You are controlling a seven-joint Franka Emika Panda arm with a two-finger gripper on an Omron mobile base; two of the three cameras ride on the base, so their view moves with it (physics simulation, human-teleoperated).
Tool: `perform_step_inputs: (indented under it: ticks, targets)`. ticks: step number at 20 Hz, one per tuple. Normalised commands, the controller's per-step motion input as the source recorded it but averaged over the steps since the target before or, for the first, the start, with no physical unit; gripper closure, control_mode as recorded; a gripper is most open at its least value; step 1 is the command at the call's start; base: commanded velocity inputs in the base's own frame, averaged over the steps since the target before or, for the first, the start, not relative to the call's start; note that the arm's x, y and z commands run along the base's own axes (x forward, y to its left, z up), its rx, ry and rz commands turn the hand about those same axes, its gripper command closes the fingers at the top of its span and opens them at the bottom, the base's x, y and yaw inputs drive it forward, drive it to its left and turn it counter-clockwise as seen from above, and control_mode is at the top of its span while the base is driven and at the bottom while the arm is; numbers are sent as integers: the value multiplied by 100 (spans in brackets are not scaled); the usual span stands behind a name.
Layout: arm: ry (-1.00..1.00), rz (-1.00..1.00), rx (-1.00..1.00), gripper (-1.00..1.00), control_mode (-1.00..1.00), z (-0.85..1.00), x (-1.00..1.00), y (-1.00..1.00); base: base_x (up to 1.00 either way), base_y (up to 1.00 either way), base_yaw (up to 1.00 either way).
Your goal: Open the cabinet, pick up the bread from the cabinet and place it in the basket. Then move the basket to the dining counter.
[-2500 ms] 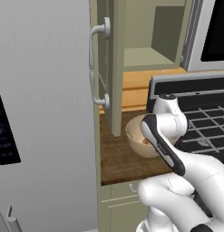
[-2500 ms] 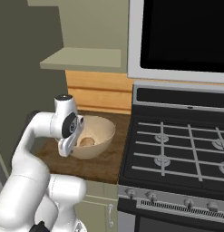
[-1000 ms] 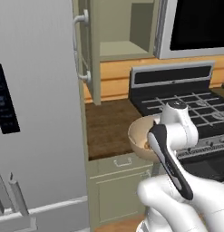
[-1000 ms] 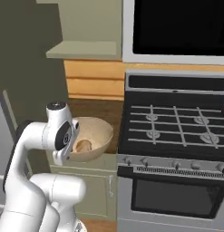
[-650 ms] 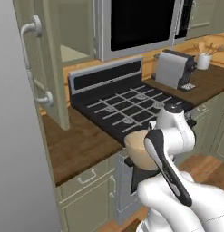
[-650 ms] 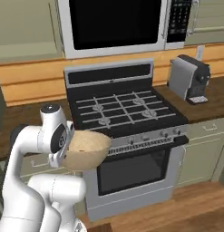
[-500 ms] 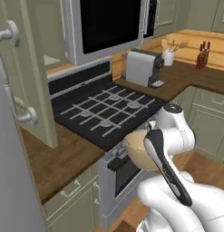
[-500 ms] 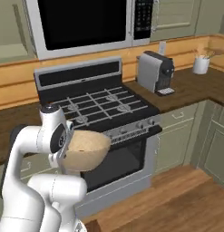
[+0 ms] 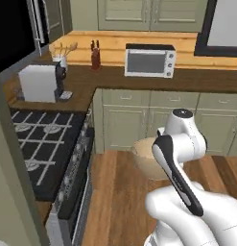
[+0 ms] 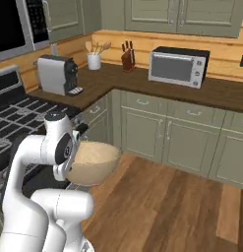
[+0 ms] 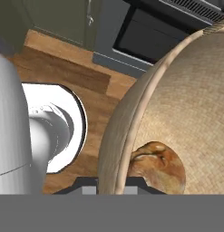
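Observation:
The round tan basket (image 10: 93, 162) hangs in the air in front of my arm, above the wood floor; its far side (image 9: 146, 158) shows past my forearm. In the hand view my gripper (image 11: 111, 183) is shut on the basket's rim (image 11: 127, 122), one finger outside the wall and one inside. The bread (image 11: 156, 165), a golden-brown loaf, lies on the woven bottom close to the inner finger. The cabinet's open door shows as a pale green panel (image 9: 17, 192) along the left edge. The dining counter is out of view.
A black gas stove (image 9: 33, 144) stands to my left. On the brown L-shaped worktop (image 10: 142, 81) stand a coffee machine (image 10: 56, 75), a knife block (image 10: 127, 56) and a toaster oven (image 10: 178, 66). Green lower cupboards (image 10: 157, 135) line the corner; wood floor (image 10: 167, 206) lies ahead.
The whole picture has swung from the stove toward the kitchen corner, so the base has turned. The basket with the bread stays in my gripper at the same height.

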Motion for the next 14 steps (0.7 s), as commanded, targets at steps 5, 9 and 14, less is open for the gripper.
perform_step_inputs:
  ticks: [5, 9, 14]
  targets:
    - [0, 0, 0, 100, 100, 0, 0, 0, 3, 14, -86]
    - [0, 0, 0, 100, 100, 0, 0, 0, 4, 16, -84]
    - [0, 0, 0, 100, 100, 0, 0, 0, 3, 17, -85]
